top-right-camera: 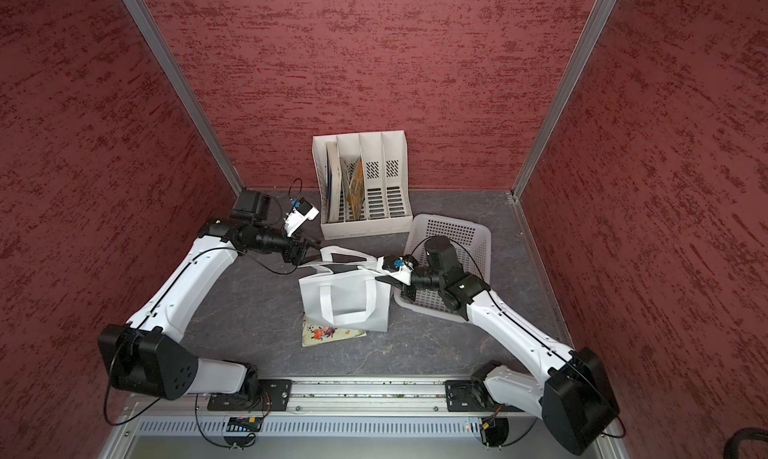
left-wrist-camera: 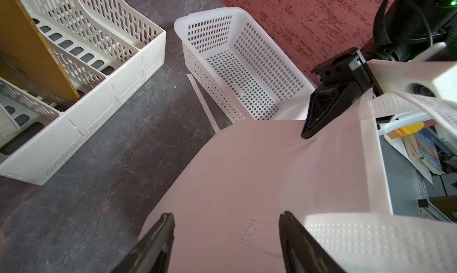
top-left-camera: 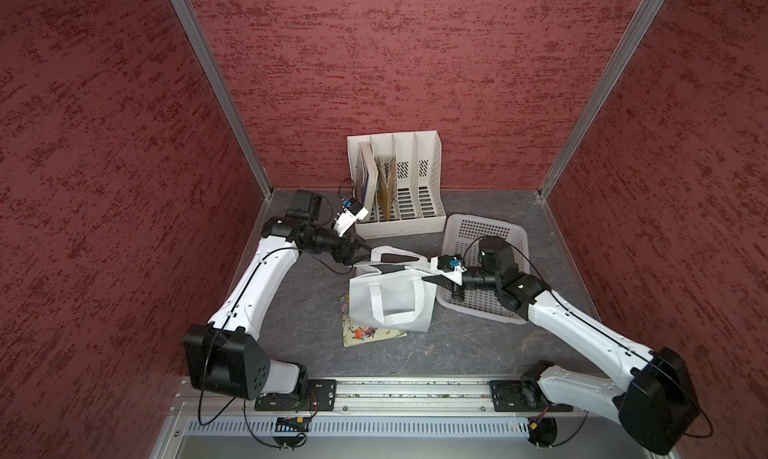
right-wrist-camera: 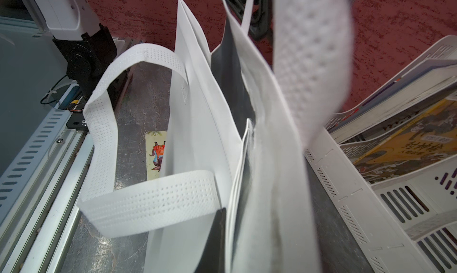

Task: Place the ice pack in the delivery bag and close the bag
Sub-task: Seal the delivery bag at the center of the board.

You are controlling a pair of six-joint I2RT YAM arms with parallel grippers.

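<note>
left claw (left-wrist-camera: 226,216) spread over delivery bag (left-wrist-camera: 247,170) | right claw (left-wrist-camera: 309,131) pinching its edge | basket (left-wrist-camera: 262,56) beyond

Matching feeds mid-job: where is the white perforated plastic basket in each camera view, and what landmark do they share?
Top view: the white perforated plastic basket sits right of centre, beside the white fabric delivery bag.
Top view: same place, right of the bag.
Left wrist: beyond the bag, near the red wall.
Right wrist: not in it.
Shared landmark: the white slotted file rack, in all four.
</note>
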